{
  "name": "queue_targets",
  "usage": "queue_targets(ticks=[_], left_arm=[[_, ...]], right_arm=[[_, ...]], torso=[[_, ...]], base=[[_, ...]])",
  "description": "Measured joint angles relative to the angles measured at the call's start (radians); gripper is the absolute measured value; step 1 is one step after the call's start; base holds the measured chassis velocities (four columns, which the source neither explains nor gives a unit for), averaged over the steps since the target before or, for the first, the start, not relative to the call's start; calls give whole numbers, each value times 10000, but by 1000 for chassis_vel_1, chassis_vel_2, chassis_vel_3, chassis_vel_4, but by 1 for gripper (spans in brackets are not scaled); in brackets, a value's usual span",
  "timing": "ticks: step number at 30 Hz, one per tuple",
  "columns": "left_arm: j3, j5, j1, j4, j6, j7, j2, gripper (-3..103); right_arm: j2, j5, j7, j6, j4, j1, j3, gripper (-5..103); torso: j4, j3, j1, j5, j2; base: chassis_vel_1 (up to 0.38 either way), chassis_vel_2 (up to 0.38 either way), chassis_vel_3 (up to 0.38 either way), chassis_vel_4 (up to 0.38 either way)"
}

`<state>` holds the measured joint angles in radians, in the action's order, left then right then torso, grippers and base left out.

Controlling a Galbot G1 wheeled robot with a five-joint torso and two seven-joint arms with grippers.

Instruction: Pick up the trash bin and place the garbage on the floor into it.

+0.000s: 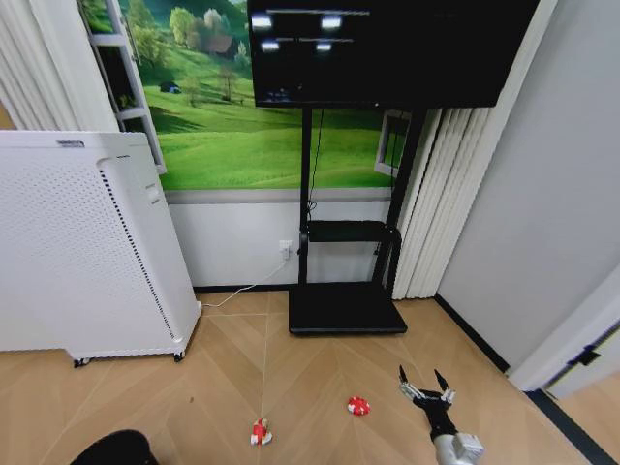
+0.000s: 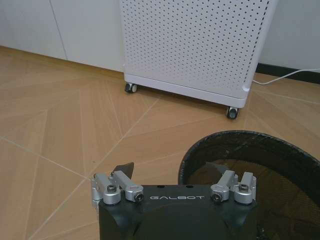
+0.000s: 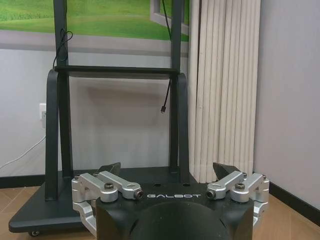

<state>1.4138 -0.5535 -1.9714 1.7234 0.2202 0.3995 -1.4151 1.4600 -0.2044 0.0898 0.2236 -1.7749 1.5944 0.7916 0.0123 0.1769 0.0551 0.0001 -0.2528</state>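
**Bin grasp first, 2 scraps wait**

The purifier [image 1: 87, 252] stands at 10 o'clock on the floor, the TV stand [image 1: 347, 291] at 12; neither blocks the work.

The bin [image 2: 250, 165] sits at 7 o'clock. The left gripper [image 2: 175, 176] is spread wide, 1 finger outside the rim, the other side seemingly inside. Judged step: straddle the mesh wall squarely, then close.

The right gripper [image 1: 423, 385] hovers released at 4 o'clock, empty.

2 red-and-white scraps [image 1: 358, 405] lie at 5 and 6 o'clock, apart from the bin.

Black mesh trash bin [image 2: 250, 165] upright on wood floor, two red-and-white crumpled scraps [image 1: 261, 432] [image 1: 358, 405] lying apart
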Motion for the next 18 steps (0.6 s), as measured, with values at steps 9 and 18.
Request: queue_targets(ticks=[9,18], left_arm=[[-556,-368,365,-67,991,-393,28,83],[-969,-1252,344,-455,1400,-727,64,96]], right_arm=[[-61,0,-36,-27,-24,-60,14,100],[-41,6,-50,-38,-2,-23,61,100]], torso=[[0,0,0,-1,0],[-2,0,0,0,0]], base=[[0,0,0,0],[0,0,0,0]])
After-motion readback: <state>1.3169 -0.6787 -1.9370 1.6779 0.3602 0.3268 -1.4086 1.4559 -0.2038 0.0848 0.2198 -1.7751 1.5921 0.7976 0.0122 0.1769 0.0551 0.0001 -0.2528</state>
